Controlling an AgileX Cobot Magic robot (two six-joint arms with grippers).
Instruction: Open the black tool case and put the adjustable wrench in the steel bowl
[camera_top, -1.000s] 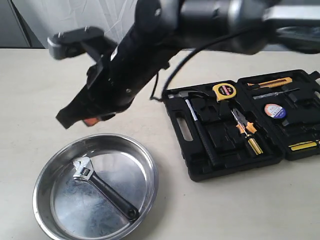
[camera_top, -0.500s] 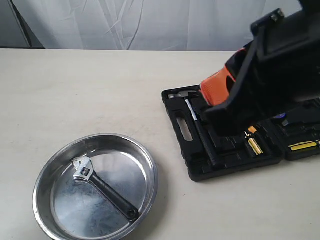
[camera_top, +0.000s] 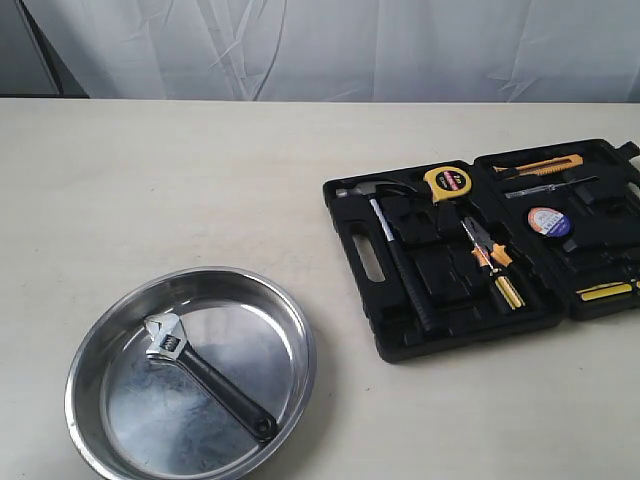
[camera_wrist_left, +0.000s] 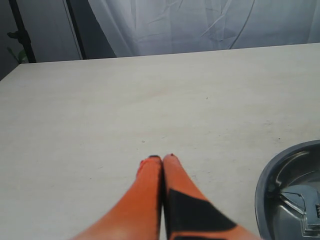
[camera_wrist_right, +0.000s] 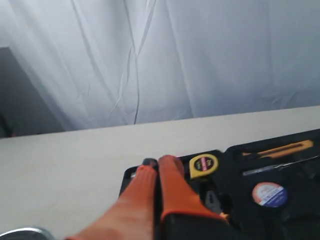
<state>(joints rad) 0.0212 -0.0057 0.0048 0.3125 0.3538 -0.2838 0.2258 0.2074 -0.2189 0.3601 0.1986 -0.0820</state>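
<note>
adjustable wrench lying in steel bowl | black tool case open beside it | left hand, right hand clenched, empty | risk: low arm sweep knocks the steel bowl (looks light, unsecured)

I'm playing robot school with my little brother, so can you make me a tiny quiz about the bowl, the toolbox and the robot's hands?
1. True or false: the adjustable wrench lies inside the steel bowl.
2. Pick one: the black tool case is A) shut, B) open, C) upside down.
3. Fill in: the left gripper and the right gripper are both ____ (open or shut).

Key: 1 true. 2 B. 3 shut.
</note>
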